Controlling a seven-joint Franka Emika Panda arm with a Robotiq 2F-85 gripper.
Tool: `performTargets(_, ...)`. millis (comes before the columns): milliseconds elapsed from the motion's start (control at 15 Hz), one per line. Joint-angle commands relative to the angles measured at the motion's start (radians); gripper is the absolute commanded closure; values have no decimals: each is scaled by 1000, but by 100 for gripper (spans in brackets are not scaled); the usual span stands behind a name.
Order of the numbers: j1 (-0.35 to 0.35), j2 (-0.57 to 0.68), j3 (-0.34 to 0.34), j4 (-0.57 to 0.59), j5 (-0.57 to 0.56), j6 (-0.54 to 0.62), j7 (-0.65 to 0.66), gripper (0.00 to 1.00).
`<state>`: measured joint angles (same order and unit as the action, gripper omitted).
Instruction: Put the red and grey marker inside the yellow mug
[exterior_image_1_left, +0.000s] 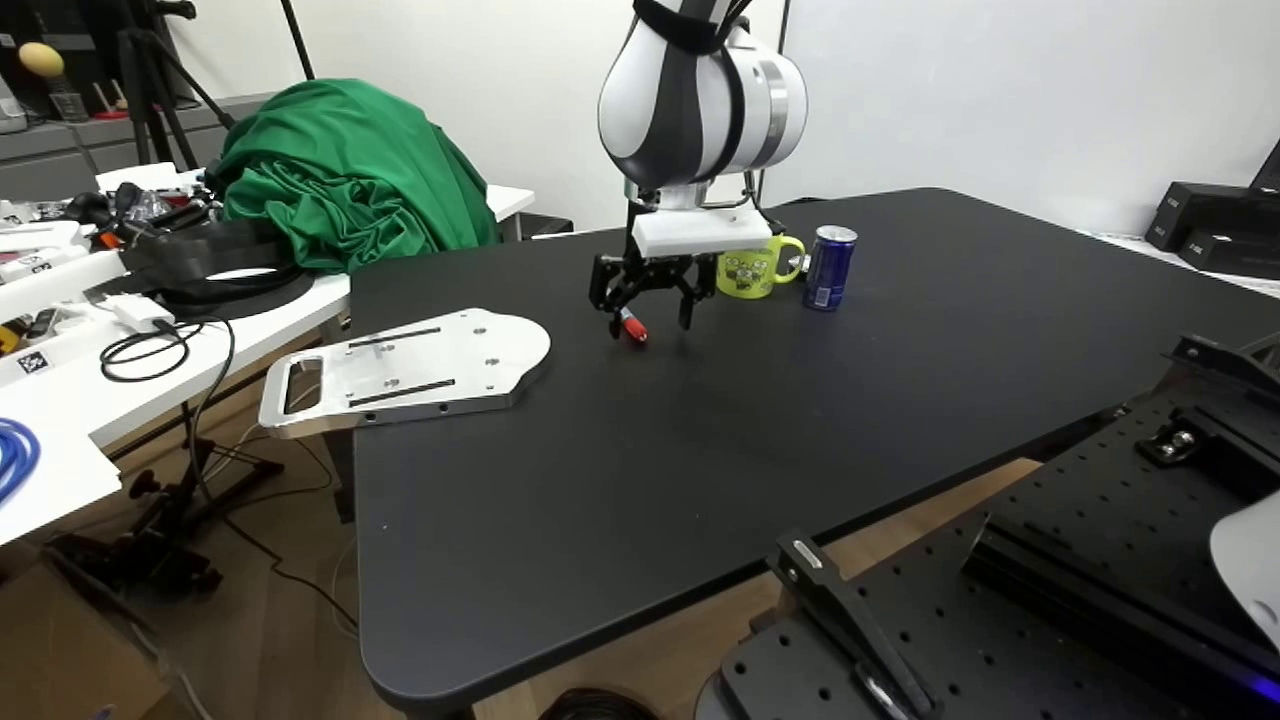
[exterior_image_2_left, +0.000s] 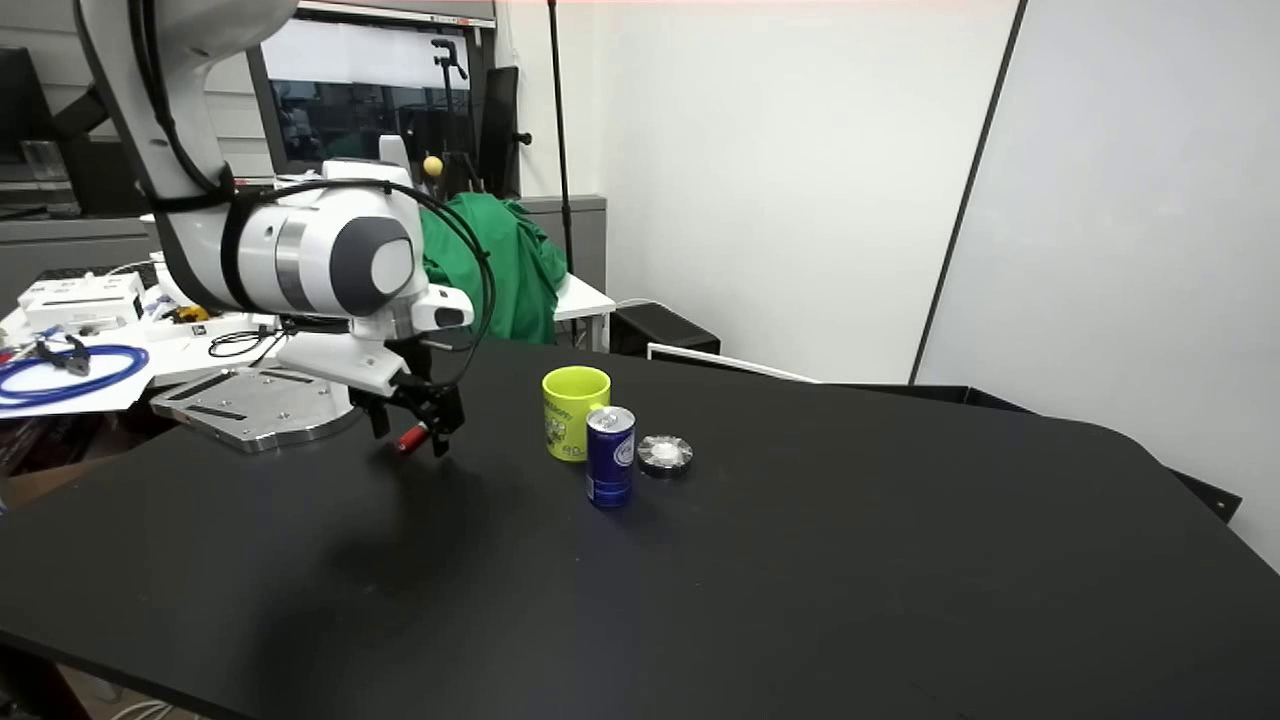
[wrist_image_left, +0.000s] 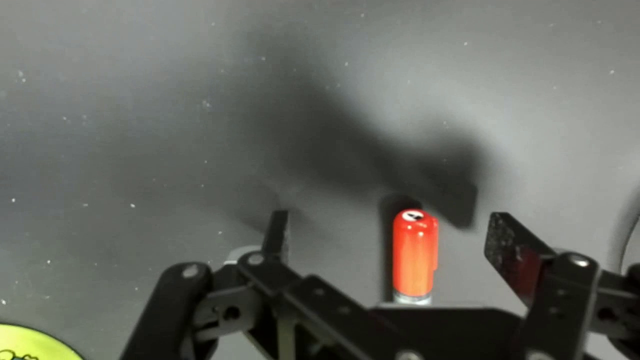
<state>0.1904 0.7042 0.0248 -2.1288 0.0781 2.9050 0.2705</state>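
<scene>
The red and grey marker (wrist_image_left: 415, 255) lies on the black table. In the wrist view its red cap is between the open fingers, nearer the right one, touching neither. Its greyish end is mostly hidden behind the gripper body. The cap also shows in both exterior views (exterior_image_1_left: 635, 328) (exterior_image_2_left: 412, 438), under my gripper (exterior_image_1_left: 650, 320). My gripper (wrist_image_left: 390, 225) is open and empty, low over the table. The yellow mug (exterior_image_2_left: 575, 405) stands upright beside the gripper, partly behind it in an exterior view (exterior_image_1_left: 745, 275). In the wrist view only a yellow-green edge (wrist_image_left: 30, 345) shows at the lower left.
A blue can (exterior_image_2_left: 610, 460) stands close to the mug, and also shows in an exterior view (exterior_image_1_left: 828, 270). A low round silver-and-black object (exterior_image_2_left: 665, 455) lies by the can. A silver metal plate (exterior_image_1_left: 440, 360) lies at the table's edge, on the gripper's far side from the mug.
</scene>
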Motion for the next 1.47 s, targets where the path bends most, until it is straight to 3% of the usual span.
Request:
performTargets(0, 10, 16, -15, 35, 10, 4, 1, 0)
performTargets(67, 12, 21, -20, 42, 9, 3, 3, 0)
performTargets(133, 14, 26, -24, 48, 10, 2, 7, 25)
performTargets(267, 16, 32, -32, 53, 9, 10, 8, 33)
performTargets(867, 11, 33, -55, 74, 13, -11, 14, 96)
performTargets(933, 10, 30, -58, 77, 16, -24, 18, 99)
performTargets(1000, 9, 24, -61, 82, 18, -46, 23, 95)
performTargets(1200, -5, -14, -66, 107, 36, -133, 35, 94)
performTargets(1400, -46, -81, -58, 169, 74, -288, 48, 94)
